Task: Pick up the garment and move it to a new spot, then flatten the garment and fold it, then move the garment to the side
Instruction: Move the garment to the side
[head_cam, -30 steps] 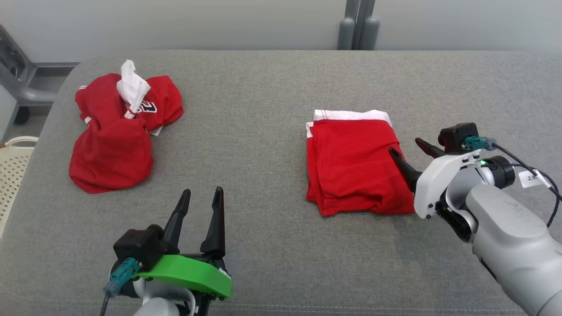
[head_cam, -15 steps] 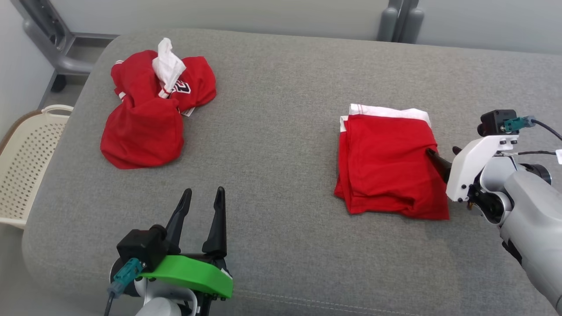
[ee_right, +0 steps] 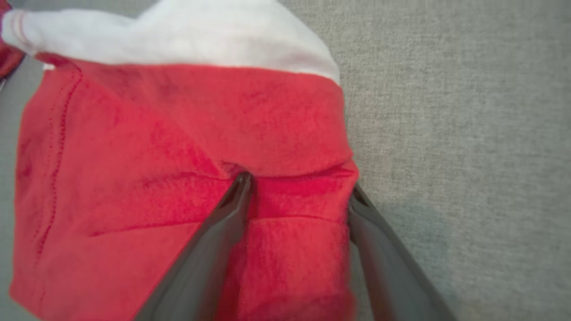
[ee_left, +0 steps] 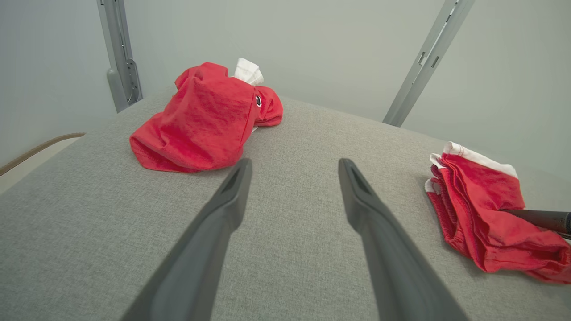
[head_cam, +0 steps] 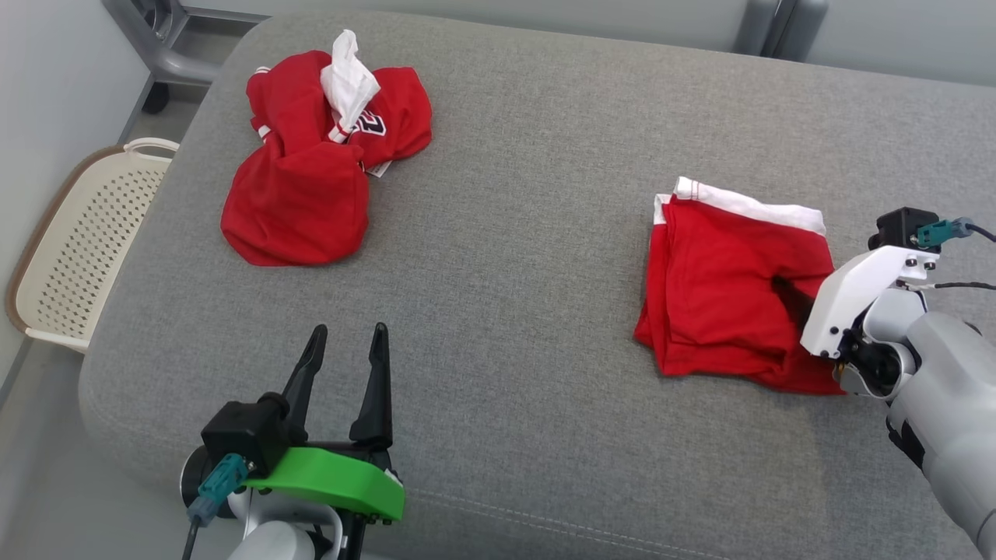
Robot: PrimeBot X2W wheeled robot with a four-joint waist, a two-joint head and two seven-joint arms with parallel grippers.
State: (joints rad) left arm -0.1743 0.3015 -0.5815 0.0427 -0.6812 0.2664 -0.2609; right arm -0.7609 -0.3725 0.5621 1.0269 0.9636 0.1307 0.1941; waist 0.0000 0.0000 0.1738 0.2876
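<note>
A folded red garment (head_cam: 724, 288) with a white band along its far edge lies on the right of the grey cushion (head_cam: 529, 233). My right gripper (head_cam: 787, 294) reaches into its right edge. In the right wrist view that garment (ee_right: 178, 133) bulges between the fingers of the right gripper (ee_right: 299, 183), which stand wide apart, one on top of the cloth and one at its edge. A crumpled red and white garment (head_cam: 303, 171) sits at the far left. My left gripper (head_cam: 348, 330) hovers open and empty near the front edge, apart from both garments (ee_left: 200, 120) (ee_left: 482, 209).
A cream perforated basket (head_cam: 78, 249) stands on the floor left of the cushion. A grey metal frame (head_cam: 156, 47) rises behind the far left corner and grey posts (head_cam: 770, 23) behind the far right. The cushion's front edge runs just below my left gripper.
The head camera has swung, shifting the whole picture. My right gripper has pushed further into the folded garment's right edge, bunching cloth between its fingers. The left gripper has shifted a little, still open.
</note>
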